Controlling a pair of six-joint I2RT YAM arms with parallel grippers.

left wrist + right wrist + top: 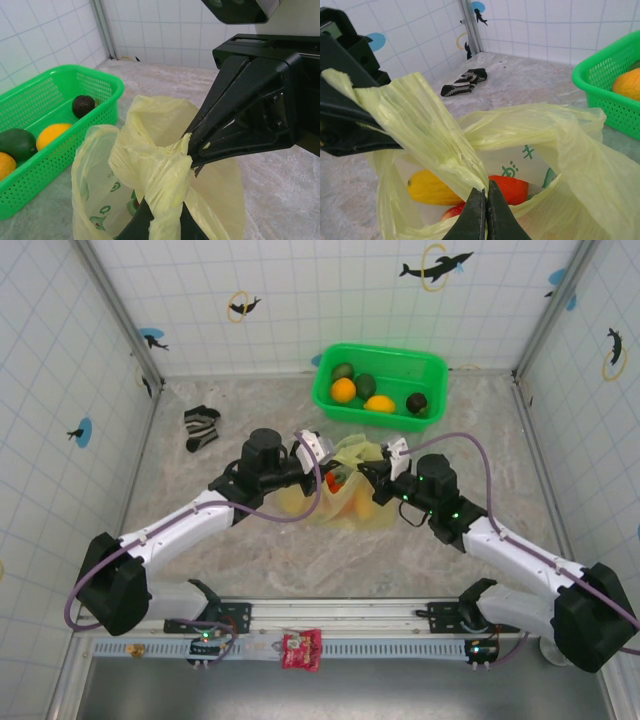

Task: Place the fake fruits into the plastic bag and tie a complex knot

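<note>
The pale yellow-green plastic bag (347,492) sits mid-table between both arms. My left gripper (318,462) is shut on a twisted handle (167,180), which runs up between its fingers (167,212). My right gripper (372,476) is shut on the other handle strip (425,130), its tips (486,195) pinched together. In the right wrist view, a yellow fruit (432,187), an orange-red fruit (510,189) and a red fruit (452,212) lie inside the bag. The two handles cross over the bag's mouth.
A green basket (380,348) at the back holds several more fruits, including an orange one (343,390), a yellow one (380,403) and a dark one (83,105). A striped sock (200,427) lies at the back left. Tiled walls enclose the table.
</note>
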